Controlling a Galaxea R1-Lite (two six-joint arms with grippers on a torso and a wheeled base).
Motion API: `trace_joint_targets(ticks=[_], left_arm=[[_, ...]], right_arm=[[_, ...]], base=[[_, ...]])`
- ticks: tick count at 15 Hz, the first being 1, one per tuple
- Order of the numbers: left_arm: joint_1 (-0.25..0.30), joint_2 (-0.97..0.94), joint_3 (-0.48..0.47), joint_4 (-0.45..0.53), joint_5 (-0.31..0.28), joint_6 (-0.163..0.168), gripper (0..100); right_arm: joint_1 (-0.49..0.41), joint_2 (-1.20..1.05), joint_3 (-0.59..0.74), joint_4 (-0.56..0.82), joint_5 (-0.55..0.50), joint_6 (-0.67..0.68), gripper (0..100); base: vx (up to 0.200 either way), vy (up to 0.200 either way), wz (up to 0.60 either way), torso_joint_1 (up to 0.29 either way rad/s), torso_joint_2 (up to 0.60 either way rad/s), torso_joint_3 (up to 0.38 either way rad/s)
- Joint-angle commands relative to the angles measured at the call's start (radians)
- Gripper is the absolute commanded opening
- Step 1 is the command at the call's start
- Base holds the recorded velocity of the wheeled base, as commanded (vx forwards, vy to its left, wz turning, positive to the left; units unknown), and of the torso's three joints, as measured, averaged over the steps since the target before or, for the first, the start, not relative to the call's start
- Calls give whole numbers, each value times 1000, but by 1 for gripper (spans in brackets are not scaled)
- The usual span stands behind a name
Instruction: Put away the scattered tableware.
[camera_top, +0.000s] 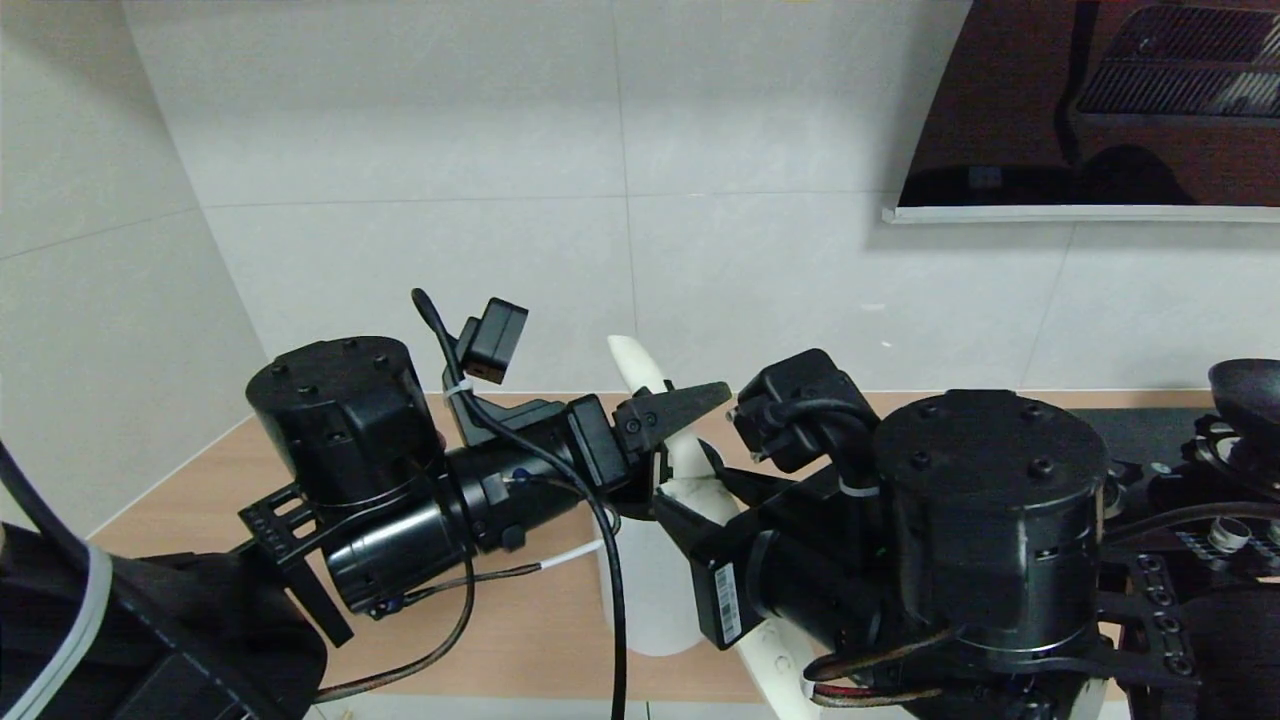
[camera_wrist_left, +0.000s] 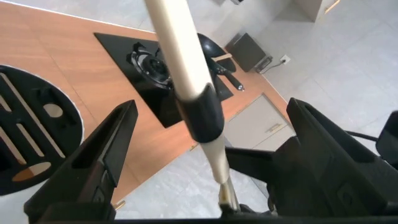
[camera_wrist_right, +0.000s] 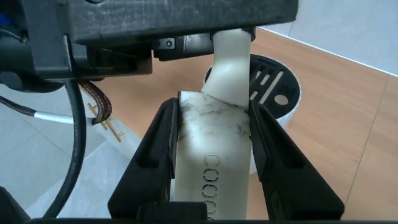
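Observation:
A long white utensil (camera_top: 640, 366) stands tilted above a white utensil holder (camera_top: 652, 592) on the wooden counter (camera_top: 190, 500). My right gripper (camera_top: 706, 496) is shut on the utensil's broad white part (camera_wrist_right: 211, 155), both fingers (camera_wrist_right: 155, 155) pressing its sides. My left gripper (camera_top: 665, 445) is open, and its fingers (camera_wrist_left: 106, 163) straddle the handle (camera_wrist_left: 186, 68) without touching it. The handle has a black band (camera_wrist_left: 200, 112) and a white end. The holder's slotted black lid (camera_wrist_right: 273, 87) lies just below the utensil, and the same holder lid (camera_wrist_left: 31, 134) appears in the left wrist view.
A black cooktop (camera_top: 1190, 470) with a dark pan (camera_top: 1245, 385) sits at the counter's right end, and cooktop (camera_wrist_left: 155, 62) is also in the left wrist view. A dark range hood (camera_top: 1100, 100) hangs above it. Tiled walls close the back and left.

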Motion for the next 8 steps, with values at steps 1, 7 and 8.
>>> trace_joint_targets(ticks=[1,7,8], left_arm=[[2,-4,-3,0,4,0,100],[0,1,-1,0,5,1,100],[0,4,0,0,5,1,0]], right_arm=[[10,1,4,-1,0,-1,0],[16,-2,15,-1,0,-1,0],[16,-2,16,-1,0,-1,0]], base=[[0,0,0,0,0,0],[0,0,0,0,0,0],[0,0,0,0,0,0]])
